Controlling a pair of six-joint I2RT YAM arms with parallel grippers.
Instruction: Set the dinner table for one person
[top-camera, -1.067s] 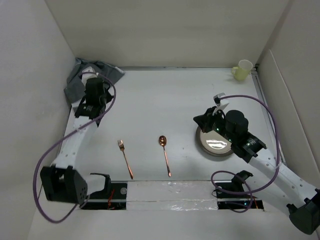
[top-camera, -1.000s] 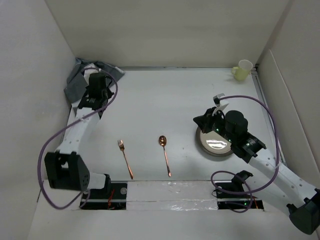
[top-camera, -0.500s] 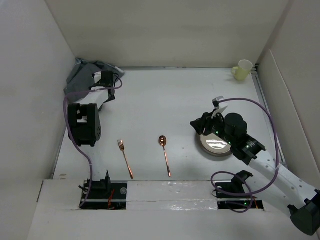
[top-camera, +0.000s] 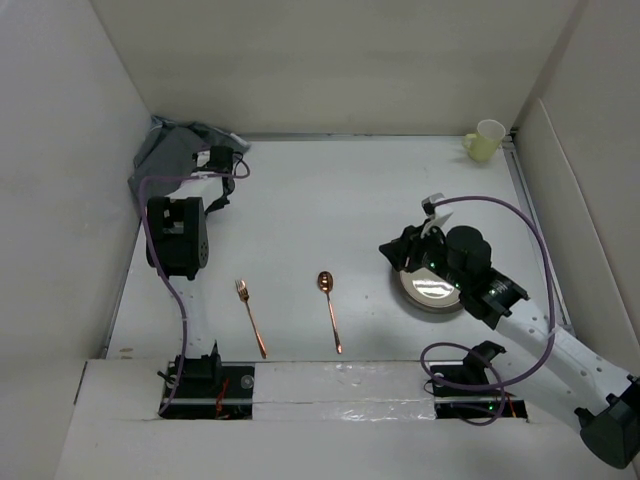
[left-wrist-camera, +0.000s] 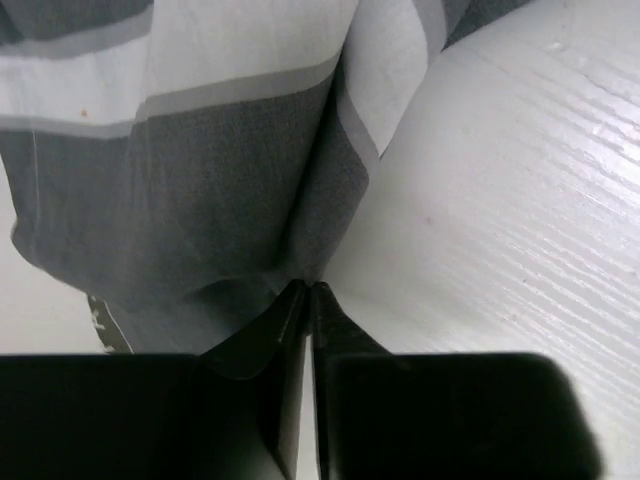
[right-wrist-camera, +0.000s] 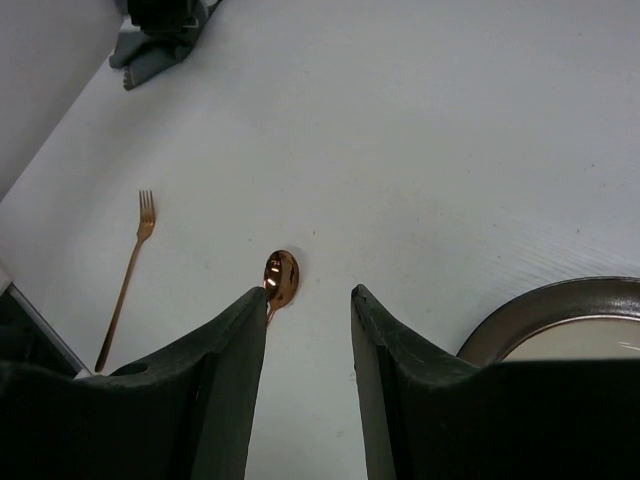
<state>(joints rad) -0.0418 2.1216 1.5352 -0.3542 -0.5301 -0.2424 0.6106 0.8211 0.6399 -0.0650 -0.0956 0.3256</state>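
The left gripper (left-wrist-camera: 305, 292) is clenched on a fold of the striped placemat (left-wrist-camera: 200, 180) at the far-left corner of the white dinner table (left-wrist-camera: 520, 200); the right gripper (right-wrist-camera: 308, 300) is spread empty near the plate (right-wrist-camera: 560, 320) (such a thin pinch may slip, leaving the cloth bunched)

Top view looks down from high over the spoon (top-camera: 330, 308). Right wrist view sees it low from the right. Left wrist view hugs the cloth (left-wrist-camera: 200, 170), far left.

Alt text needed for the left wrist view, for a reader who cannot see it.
The left gripper has its fingertips pinched together on a fold of the dark grey striped placemat. The cloth lies in creases on the white dinner table, which fills the right of the view.
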